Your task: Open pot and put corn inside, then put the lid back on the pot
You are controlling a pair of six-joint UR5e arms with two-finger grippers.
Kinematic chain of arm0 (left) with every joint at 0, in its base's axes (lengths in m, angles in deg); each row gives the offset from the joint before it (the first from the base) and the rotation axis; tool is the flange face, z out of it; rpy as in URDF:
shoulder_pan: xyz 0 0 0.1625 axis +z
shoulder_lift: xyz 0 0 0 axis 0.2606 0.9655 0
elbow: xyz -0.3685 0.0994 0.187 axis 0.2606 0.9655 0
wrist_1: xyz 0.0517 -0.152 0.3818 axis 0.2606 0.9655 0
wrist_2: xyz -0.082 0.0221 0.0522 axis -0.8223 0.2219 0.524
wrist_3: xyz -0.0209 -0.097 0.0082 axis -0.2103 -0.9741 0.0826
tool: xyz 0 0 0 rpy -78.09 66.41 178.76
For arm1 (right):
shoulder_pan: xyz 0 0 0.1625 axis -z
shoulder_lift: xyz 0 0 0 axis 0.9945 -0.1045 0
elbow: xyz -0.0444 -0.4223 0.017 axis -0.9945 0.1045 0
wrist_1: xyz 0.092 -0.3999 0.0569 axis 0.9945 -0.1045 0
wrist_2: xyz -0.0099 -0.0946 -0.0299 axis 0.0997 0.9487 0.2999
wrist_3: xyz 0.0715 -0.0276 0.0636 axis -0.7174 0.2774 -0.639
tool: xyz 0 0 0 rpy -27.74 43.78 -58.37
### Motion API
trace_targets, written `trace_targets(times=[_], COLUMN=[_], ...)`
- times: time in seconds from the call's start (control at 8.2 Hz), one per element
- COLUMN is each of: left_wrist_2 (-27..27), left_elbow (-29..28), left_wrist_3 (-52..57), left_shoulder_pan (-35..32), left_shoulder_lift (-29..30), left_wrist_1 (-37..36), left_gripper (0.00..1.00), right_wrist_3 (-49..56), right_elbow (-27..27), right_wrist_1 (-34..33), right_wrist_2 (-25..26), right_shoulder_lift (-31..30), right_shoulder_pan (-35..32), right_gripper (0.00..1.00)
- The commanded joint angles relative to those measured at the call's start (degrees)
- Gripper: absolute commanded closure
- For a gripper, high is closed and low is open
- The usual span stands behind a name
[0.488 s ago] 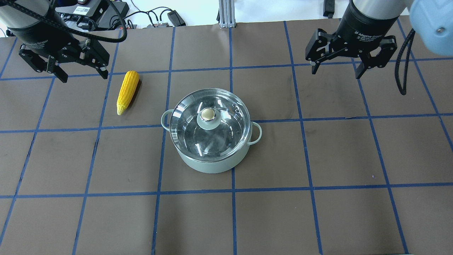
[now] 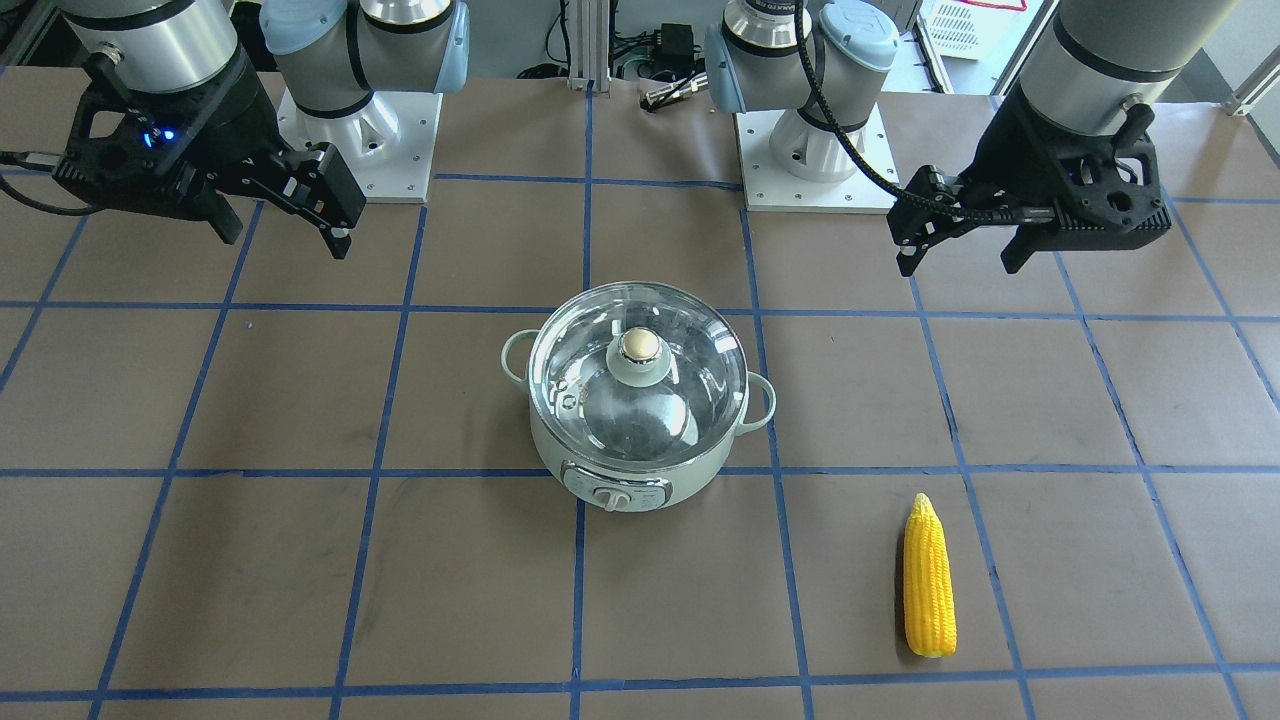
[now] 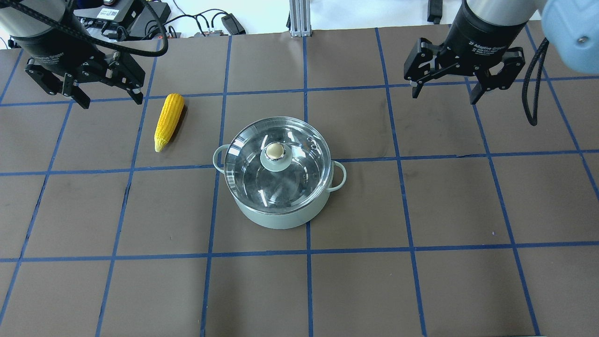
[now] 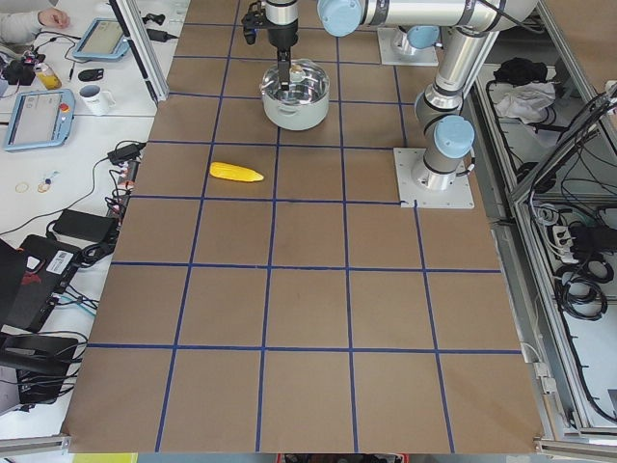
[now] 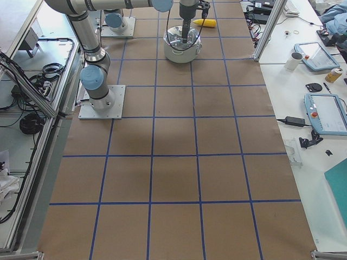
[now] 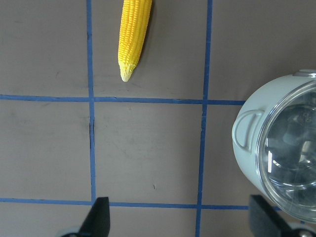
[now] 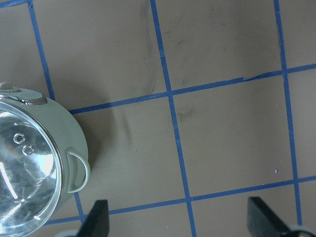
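A: Whereabouts of the pot?

B: Centre of the overhead frame, upright on the brown gridded table, closed by the glass lid. Control panel fully visible only from the front-facing camera, hidden from overhead.

A: Anything inside?

B: Hard to say through the glass. Only steel glare and reflections.

A: And the corn?

B: Upper left of the overhead frame, flat on the table, well apart from the pot, tapered tip toward the lower edge. Cut off by the top edge in the left wrist view, blunt end out of frame.

A: Grippers?

B: Left gripper at far upper left, fingers spread wide, gripping nothing, near the corn but not touching it. Right gripper at upper right, likewise spread and empty. In both wrist views, only dark fingertips at the bottom edge, plus a slice of the pot cropped at the side.

A: Side cameras?

B: Too distant and small for detail. Pot partly covered by a gripper finger in each.
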Motion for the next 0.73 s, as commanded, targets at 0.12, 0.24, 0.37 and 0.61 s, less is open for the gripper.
trace_targets(times=[0.12,0.24,0.37,0.61], left_wrist_2=[3.2,3.0,2.9,2.9], left_elbow=[0.4,0.4,0.6,1.0], left_wrist_3=[5.7,6.0,8.9,14.0], left_shoulder_pan=[1.3,1.4,1.4,1.5], left_shoulder_lift=[4.9,8.8,12.3,18.3], left_wrist_1=[-7.5,-9.3,-14.1,-18.6], left_gripper=[0.0,0.0,0.0,0.0], right_wrist_3=[0.0,0.0,0.0,0.0], right_elbow=[0.0,0.0,0.0,0.0], right_wrist_1=[-0.1,-0.1,-0.3,-0.4], right_wrist_2=[-0.1,-0.1,-0.3,-0.4], right_shoulder_lift=[0.0,0.0,0.1,0.3], right_shoulder_pan=[0.0,0.0,-0.1,-0.2], right_gripper=[0.0,0.0,0.0,0.0])
